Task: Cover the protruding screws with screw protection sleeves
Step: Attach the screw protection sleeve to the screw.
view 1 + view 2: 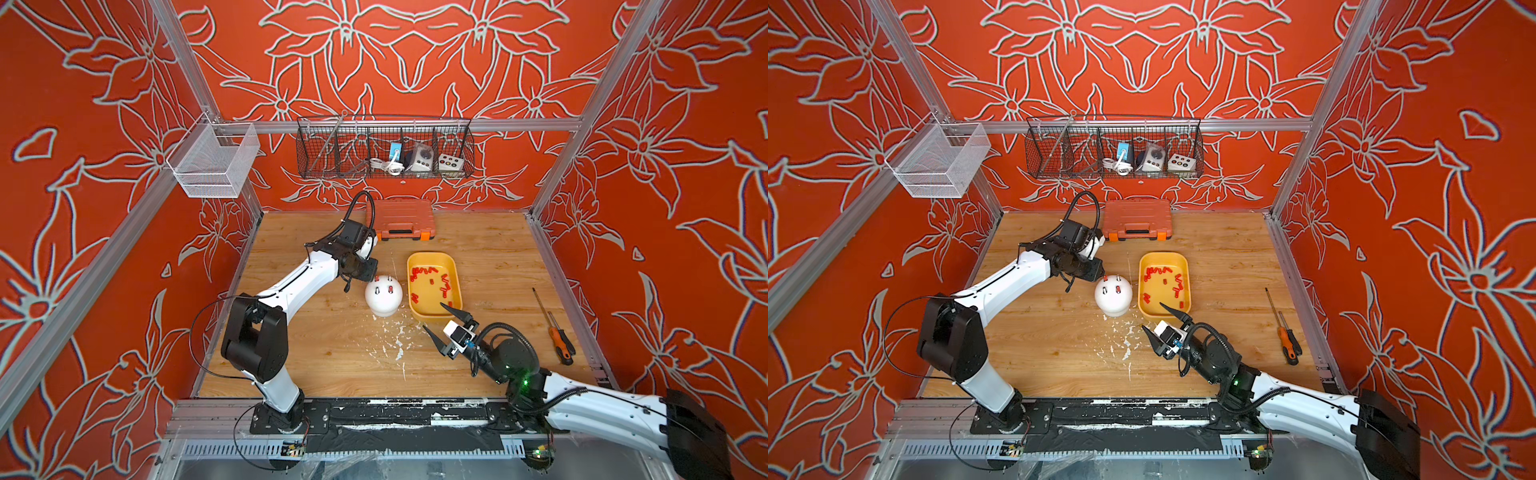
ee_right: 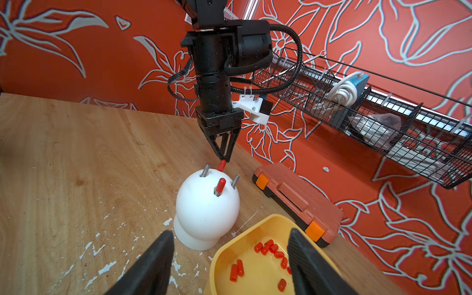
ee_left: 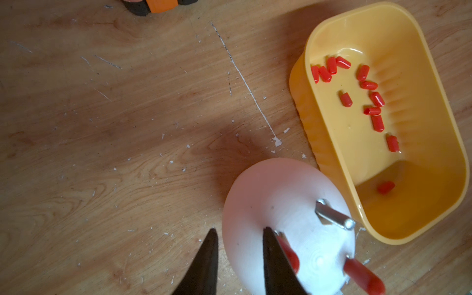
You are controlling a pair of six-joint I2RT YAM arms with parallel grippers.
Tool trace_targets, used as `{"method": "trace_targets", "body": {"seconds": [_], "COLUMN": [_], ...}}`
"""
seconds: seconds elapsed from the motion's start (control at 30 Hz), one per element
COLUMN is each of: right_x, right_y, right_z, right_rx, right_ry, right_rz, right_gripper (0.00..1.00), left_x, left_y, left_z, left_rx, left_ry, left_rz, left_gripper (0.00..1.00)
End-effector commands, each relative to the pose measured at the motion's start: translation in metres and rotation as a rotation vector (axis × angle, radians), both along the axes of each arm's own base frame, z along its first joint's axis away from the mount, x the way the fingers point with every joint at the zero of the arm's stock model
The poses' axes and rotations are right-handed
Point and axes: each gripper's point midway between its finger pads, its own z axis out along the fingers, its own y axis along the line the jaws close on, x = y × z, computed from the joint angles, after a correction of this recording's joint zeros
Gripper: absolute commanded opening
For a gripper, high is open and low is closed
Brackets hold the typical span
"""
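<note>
Left hand (image 3: 240,229) part-open, empty, one finger (image 3: 274,263) against red tubular plastic sleeve (image 2: 221,165) atop white rounded dome (image 2: 207,204), middle of tabletop (image 1: 332,353), just beside yellow plastic tray (image 3: 305,115). Right hand (image 2: 229,231) wide open. Retreat straight up, no dragging sleeve; bare grey metal screws (image 2: 205,169) next.

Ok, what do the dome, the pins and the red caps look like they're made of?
Dome: matte white plastic, possibly printed, judging by faint ring lines on top.
Pins: bare grey metal, with bright glints and threaded ridges.
Caps: smooth red plastic or rubber with a slight sheen; which of the two is unclear.
</note>
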Motion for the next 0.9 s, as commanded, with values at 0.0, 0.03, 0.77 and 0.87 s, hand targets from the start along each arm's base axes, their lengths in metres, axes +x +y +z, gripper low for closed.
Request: {"method": "trace_targets", "body": {"seconds": [0.0,0.03,0.77,0.87], "right_x": [0.002,0.002,0.005,0.004], "right_y": [-0.002,-0.003,-0.006,-0.007], "right_z": [0.004,0.005,0.006,0.006], "right_rx": [0.013,0.016,0.029,0.031], "right_ry": [-0.009,-0.009,0.0,0.0], "right_rz": [-0.015,-0.019,-0.032,-0.033], "right_gripper": [0.72,0.73,0.74,0.74], "left_x": [0.0,0.0,0.003,0.003], "left_y": [0.011,0.014,-0.003,-0.001], "left_z": [0.022,0.025,0.003,-0.012], "left_rx": [0.015,0.021,-0.066,-0.048], "left_ry": [-0.068,-0.082,-0.109,-0.087], "left_rz": [0.042,0.057,0.008,0.009], "left_gripper": [0.3,0.31,0.47,0.45]}}
